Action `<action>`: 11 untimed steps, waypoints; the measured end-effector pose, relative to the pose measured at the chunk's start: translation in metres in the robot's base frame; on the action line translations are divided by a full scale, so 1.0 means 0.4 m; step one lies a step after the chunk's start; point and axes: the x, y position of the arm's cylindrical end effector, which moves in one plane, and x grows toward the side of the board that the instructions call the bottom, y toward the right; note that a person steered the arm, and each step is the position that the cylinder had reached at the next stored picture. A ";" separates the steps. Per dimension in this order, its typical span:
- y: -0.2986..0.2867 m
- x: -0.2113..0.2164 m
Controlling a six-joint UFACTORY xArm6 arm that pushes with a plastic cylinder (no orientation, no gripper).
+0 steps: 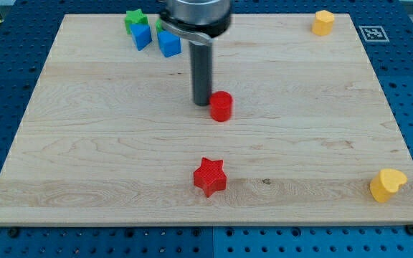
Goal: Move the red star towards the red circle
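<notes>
one red star [210, 176] well below tool [202, 104]; tool, plain rod holding nothing, beside red circle [221, 106].

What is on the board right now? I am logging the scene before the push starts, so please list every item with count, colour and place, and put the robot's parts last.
red star: 1, red, lower middle of the board, apart from everything else.
red circle: 1, red, near the board's centre, above the star in the view.
blue blocks: 2, blue, top left area, close together.
green block: 1, green, star-like, top left, just behind the blue ones; a second green piece may be hidden behind the arm.
yellow block: 1, yellow, top right corner.
yellow heart: 1, yellow, bottom right corner.
wooden board: 1, light wood, on a blue perforated table.
my tip: 1, dark rod, just left of the red circle, well above the star.
</notes>
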 end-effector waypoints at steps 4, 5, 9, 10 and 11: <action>-0.072 0.213; -0.168 0.305; -0.024 0.390; 0.099 0.390; 0.149 0.379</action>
